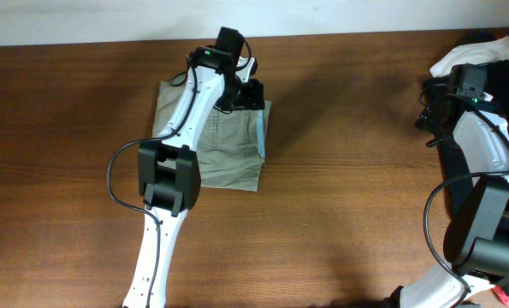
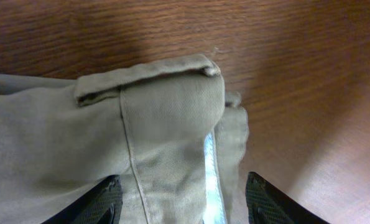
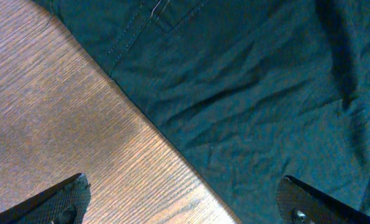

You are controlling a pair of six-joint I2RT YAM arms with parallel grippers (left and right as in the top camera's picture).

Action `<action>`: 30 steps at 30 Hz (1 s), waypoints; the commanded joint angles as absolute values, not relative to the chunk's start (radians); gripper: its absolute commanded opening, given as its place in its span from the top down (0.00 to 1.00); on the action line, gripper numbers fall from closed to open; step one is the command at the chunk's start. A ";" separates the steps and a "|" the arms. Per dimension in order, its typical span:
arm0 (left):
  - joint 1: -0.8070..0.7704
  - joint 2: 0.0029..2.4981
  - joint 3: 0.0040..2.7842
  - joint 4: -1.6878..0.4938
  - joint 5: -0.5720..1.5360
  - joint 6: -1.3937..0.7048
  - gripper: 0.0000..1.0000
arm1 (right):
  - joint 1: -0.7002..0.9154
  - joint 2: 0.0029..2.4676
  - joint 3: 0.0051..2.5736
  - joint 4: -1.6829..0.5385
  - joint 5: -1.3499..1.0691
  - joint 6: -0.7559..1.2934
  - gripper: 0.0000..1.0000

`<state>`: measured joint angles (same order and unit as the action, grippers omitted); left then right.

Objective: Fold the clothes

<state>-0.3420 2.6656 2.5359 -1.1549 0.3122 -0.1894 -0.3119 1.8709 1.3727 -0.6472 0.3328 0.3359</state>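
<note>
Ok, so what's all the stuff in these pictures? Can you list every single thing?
khaki shorts: one, pale greenish-beige, folded on the table left of the middle, under the left arm
dark garment: one, navy-black, wrinkled, at the table's right edge
white cloth: one, white, far right corner, beside the dark garment
table: one, brown wood, under everything
robot arms: two, white and black, one on each side
left gripper: one, black, open, just over the shorts' folded edge
right gripper: one, black, open, above the edge of the dark garment
</note>
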 commanded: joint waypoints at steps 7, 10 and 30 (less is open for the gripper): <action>-0.456 2.671 2.531 -1.141 -0.043 -0.389 0.34 | -0.315 1.861 1.388 -0.647 0.349 0.341 0.01; -0.455 2.671 2.525 -1.143 -0.063 -0.390 0.35 | -0.315 1.861 1.388 -0.647 0.349 0.341 0.01; -0.456 2.723 2.535 -1.156 0.014 -0.392 0.41 | -0.315 1.861 1.388 -0.647 0.349 0.341 0.01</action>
<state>-0.4530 2.6926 2.5305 -1.1591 -0.0750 -0.3824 -0.3119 1.8709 1.3727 -0.6472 0.3328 0.3363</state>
